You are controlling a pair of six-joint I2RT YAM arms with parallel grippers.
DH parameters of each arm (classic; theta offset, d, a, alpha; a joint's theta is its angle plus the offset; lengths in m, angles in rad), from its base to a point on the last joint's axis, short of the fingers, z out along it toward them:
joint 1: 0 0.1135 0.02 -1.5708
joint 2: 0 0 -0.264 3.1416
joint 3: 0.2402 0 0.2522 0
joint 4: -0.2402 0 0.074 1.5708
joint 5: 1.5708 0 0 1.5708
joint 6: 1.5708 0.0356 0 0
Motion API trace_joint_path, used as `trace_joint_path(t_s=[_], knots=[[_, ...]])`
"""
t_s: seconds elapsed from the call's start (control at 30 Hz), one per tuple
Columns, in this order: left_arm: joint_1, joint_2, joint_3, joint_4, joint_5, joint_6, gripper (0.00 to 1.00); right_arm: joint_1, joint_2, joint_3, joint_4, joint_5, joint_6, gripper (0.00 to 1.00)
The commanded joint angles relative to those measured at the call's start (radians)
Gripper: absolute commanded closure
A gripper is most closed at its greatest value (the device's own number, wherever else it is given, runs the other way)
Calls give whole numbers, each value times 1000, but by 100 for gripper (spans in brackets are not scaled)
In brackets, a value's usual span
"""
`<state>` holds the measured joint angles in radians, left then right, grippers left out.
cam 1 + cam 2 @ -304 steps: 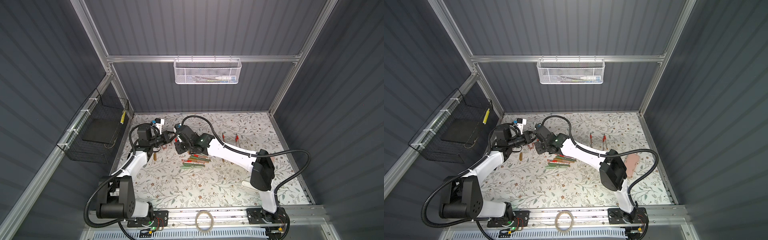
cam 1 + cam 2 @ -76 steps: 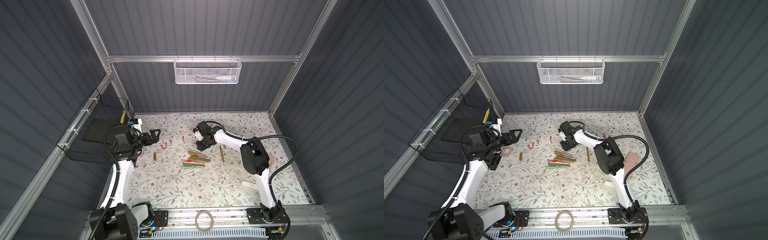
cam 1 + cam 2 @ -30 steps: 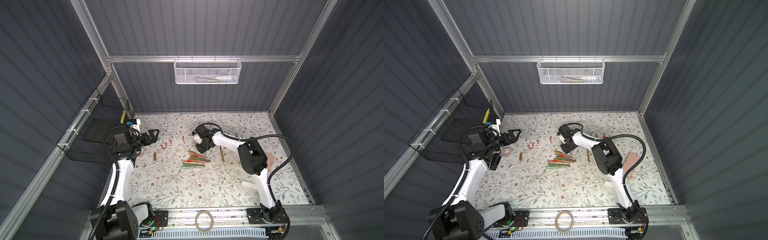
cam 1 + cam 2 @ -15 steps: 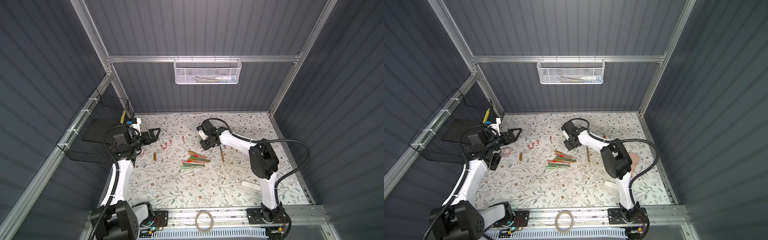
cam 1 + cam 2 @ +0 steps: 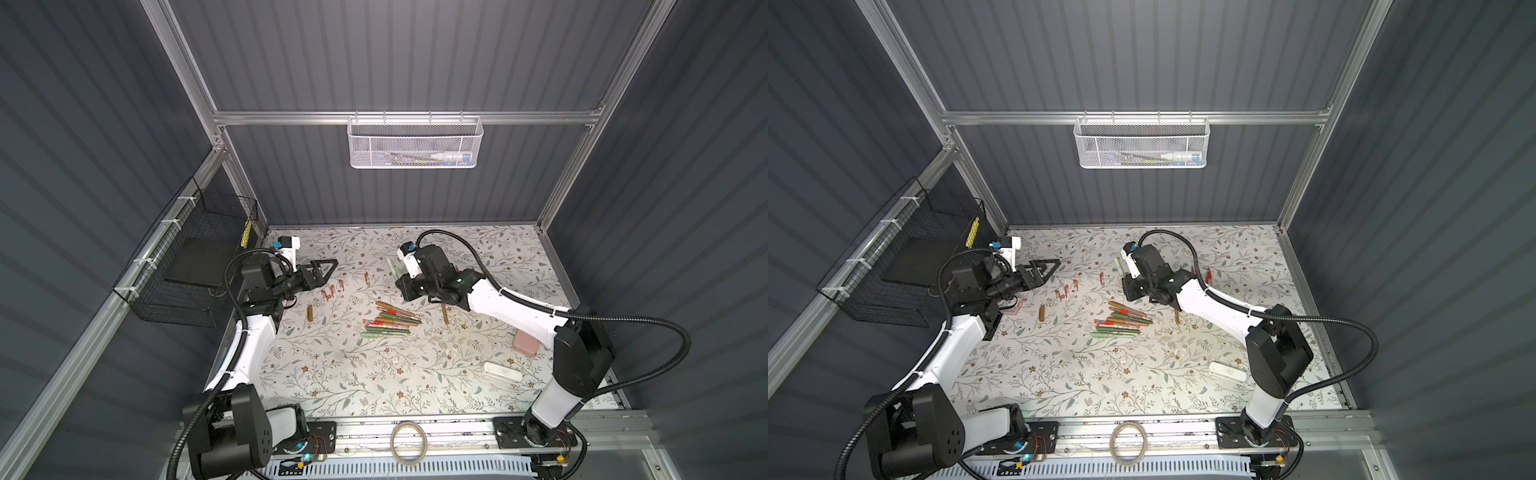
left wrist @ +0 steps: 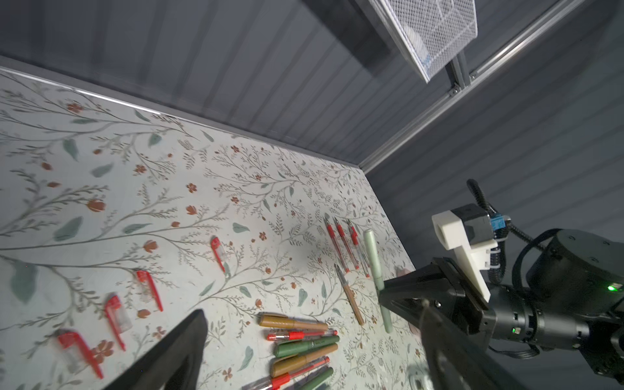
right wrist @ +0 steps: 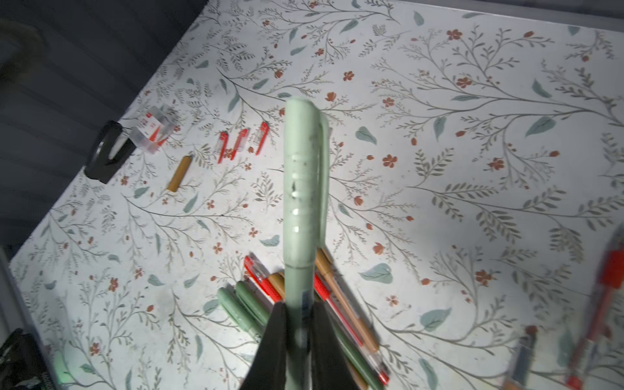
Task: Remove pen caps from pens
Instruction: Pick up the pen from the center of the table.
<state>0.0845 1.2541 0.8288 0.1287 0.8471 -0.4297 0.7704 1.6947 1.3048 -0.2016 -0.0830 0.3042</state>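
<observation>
Floral tabletop (image 5: 332, 374) — clustered pens (image 5: 390, 322), loose red caps (image 5: 332, 292), white case (image 5: 502, 371), seemingly pink case (image 5: 524, 344).

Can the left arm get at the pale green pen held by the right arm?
Probably yes. The left end effector is open, and the pen sticks out cap-first from the right end effector; only red caps lie flat between them.

tool (image 7: 299, 315) gripping pale-green pen (image 7: 304, 189) (cap on)
</observation>
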Motion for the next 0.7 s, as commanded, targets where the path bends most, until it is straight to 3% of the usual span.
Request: trace_joint_path(t_s=[0.0,0.33,0.67], knots=[[-49,36,17,17,47,-6,7,45,-24,-28,89,3,78,100],[-195,146,36,18,29,26,23,133,-1,-78,181,85,181,100],[-242,172,61,15,25,9,42,171,114,78,87,72,168,100]])
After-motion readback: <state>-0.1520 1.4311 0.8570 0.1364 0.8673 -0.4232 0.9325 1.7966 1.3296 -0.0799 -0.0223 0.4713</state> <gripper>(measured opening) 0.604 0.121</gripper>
